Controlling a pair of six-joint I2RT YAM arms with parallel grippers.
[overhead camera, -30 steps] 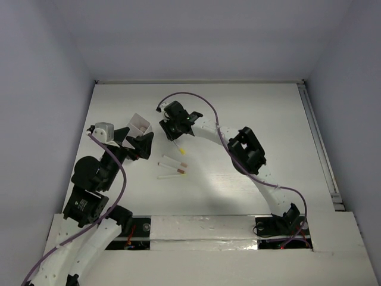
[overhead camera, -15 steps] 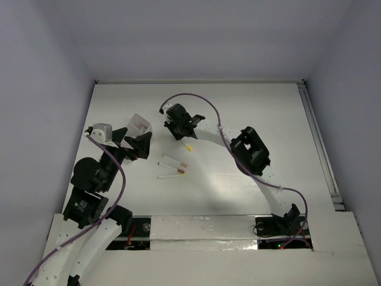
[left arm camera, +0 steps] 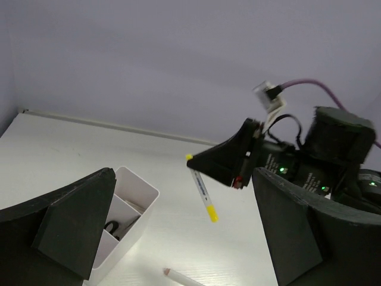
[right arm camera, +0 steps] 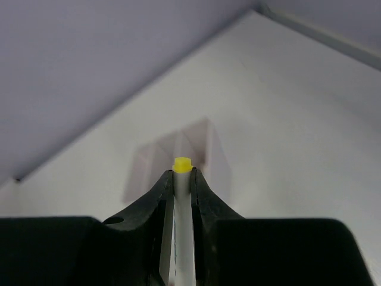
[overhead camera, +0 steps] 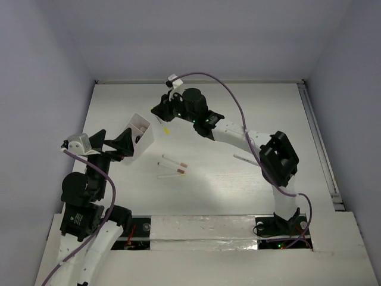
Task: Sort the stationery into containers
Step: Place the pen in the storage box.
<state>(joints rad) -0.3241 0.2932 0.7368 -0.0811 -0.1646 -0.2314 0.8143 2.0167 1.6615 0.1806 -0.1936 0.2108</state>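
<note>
My right gripper (overhead camera: 164,117) is shut on a white pen with a yellow tip (overhead camera: 166,128) and holds it in the air, just right of the white three-compartment box (overhead camera: 141,127). In the right wrist view the pen (right arm camera: 182,232) is pinched upright between the jaws, with the box (right arm camera: 205,149) blurred beyond it. My left gripper (overhead camera: 113,143) is wide open, and its left finger (left arm camera: 71,220) is clear of the box (left arm camera: 134,199). Black scissors (left arm camera: 113,227) lie in one compartment. The left wrist view also shows the pen (left arm camera: 202,193) hanging tip down.
Two white pens with pink tips (overhead camera: 173,161) (overhead camera: 171,174) lie on the table in front of the box; one (left arm camera: 178,277) shows in the left wrist view. Another thin white stick (overhead camera: 243,158) lies near the right arm. Walls enclose the table.
My right gripper has carried the yellow-tipped pen up and away toward the far side, beside the box. My left arm has shifted left and the box stands as before.
</note>
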